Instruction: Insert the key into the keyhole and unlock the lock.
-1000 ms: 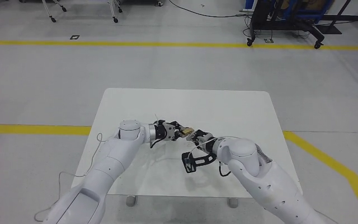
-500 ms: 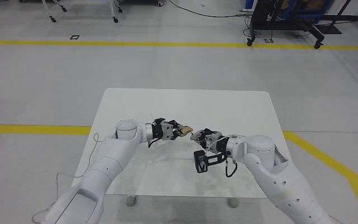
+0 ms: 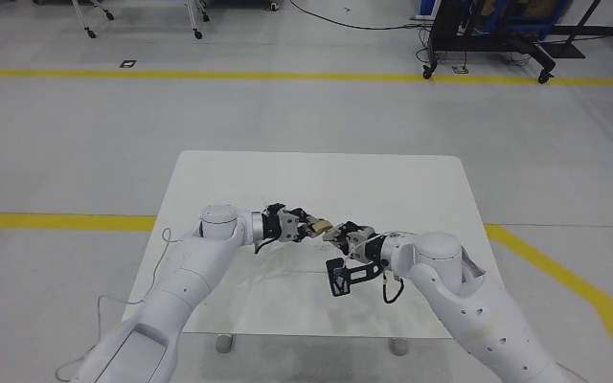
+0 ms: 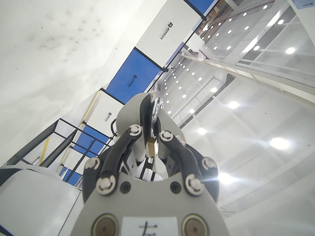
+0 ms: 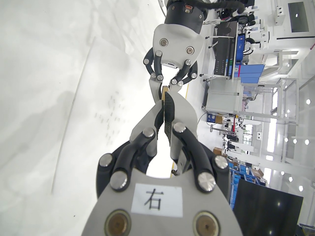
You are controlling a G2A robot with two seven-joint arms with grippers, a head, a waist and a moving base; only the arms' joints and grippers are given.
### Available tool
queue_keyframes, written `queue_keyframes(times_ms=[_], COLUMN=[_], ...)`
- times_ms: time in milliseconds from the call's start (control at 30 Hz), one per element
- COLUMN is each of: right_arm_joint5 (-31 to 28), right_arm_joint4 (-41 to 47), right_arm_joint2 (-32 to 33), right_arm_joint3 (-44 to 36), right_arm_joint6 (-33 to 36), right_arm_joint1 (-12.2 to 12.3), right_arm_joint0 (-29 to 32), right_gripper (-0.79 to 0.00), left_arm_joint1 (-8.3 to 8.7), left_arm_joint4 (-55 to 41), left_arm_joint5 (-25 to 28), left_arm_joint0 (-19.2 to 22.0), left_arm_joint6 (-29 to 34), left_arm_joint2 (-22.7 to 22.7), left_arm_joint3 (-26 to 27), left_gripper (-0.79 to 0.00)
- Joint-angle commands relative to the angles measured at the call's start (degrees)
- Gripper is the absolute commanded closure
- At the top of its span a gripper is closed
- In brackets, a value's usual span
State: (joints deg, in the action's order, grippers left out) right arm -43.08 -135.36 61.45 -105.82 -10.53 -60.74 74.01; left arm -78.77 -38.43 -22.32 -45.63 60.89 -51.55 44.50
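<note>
Lining up matters most: left jaws clamp the brass lock [image 5: 164, 90] above the counter [image 3: 412, 182], right jaws are pinched shut just at it, presumably on the key, hidden from me. I want slow, coaxial nudges, no forcing.

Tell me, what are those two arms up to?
Over the table, the left claw grips a small brass lock. The right claw, shut, meets it tip to tip, as if working a key in. The key itself is hidden, so I can't tell whether it's in.
</note>
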Motion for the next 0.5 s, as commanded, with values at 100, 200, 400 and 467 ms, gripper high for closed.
queue_keyframes(times_ms=[100,200,400,467], right_arm_joint5=[0.0,0.0,-0.2,-0.4], right_arm_joint4=[0.2,0.5,1.1,1.4], right_arm_joint2=[-0.8,-1.0,-1.0,-1.2], right_arm_joint3=[-0.1,-0.1,0.6,0.7], right_arm_joint6=[0.5,0.6,1.1,2.1], right_arm_joint1=[-0.1,-0.1,0.0,-0.1], right_arm_joint0=[-0.6,-0.8,-1.1,-1.2], right_gripper=[0.000,0.000,0.000,0.000], left_arm_joint1=[0.19,0.29,0.42,0.46], left_arm_joint4=[0.3,0.5,0.8,0.8], left_arm_joint5=[0.1,0.1,0.2,0.3], left_arm_joint0=[0.0,-0.1,-0.4,-0.4], left_arm_joint6=[0.3,0.3,0.8,0.8], left_arm_joint2=[-0.3,-0.4,-0.5,-0.6], left_arm_joint3=[0.1,0.3,0.8,1.0], left_gripper=[0.000,0.000,0.000,0.000])
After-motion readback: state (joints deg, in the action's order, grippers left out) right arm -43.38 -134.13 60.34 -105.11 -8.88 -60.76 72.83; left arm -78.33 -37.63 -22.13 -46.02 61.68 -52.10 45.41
